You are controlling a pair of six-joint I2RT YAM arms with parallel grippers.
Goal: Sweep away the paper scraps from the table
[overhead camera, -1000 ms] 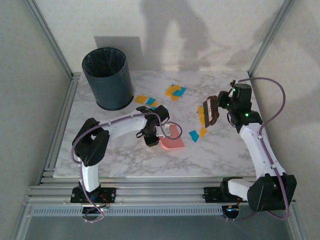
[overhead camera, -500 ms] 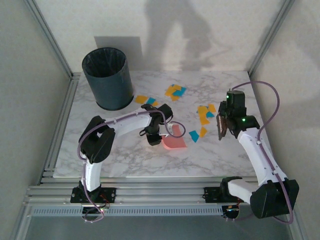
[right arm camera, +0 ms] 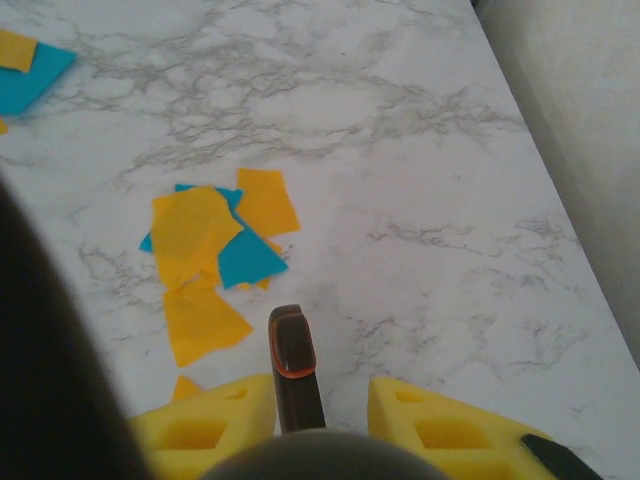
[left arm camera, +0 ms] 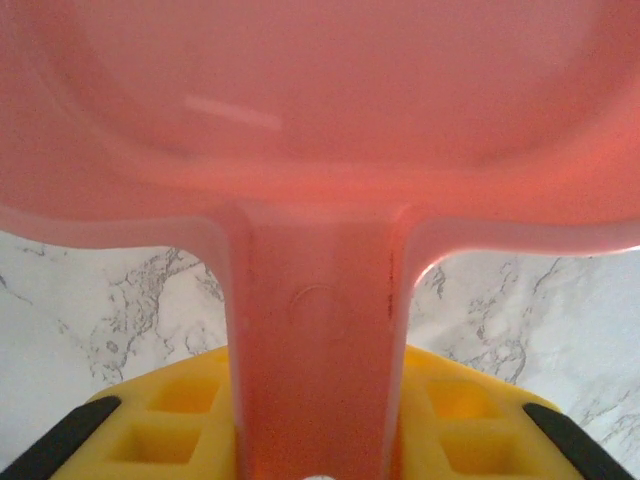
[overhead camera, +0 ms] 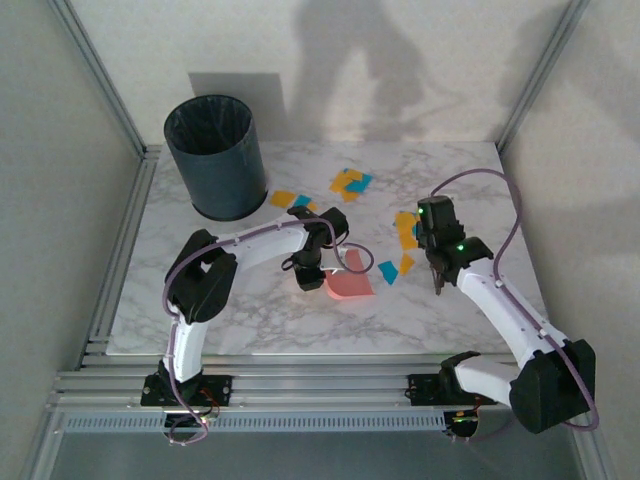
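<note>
Pale beige walls [overhead camera: 150, 40] close in the space, crossed by soft shadows [overhead camera: 345, 50] and aluminium corner posts [overhead camera: 97, 75].

Top view: dim, flat, greyish; table [overhead camera: 250, 320] the brightest surface. Large soft shadows on back wall [overhead camera: 450, 60], upper centre; bin [overhead camera: 215, 160] shadow upper left. Left wrist: dustpan [left arm camera: 320, 120] very close, blurred, glare streak upper left. Right wrist: brighter, evenly lit; paper scraps [right arm camera: 215, 250] fairly sharp; brush [right arm camera: 292, 370] soft, dark blur along left edge.
</note>
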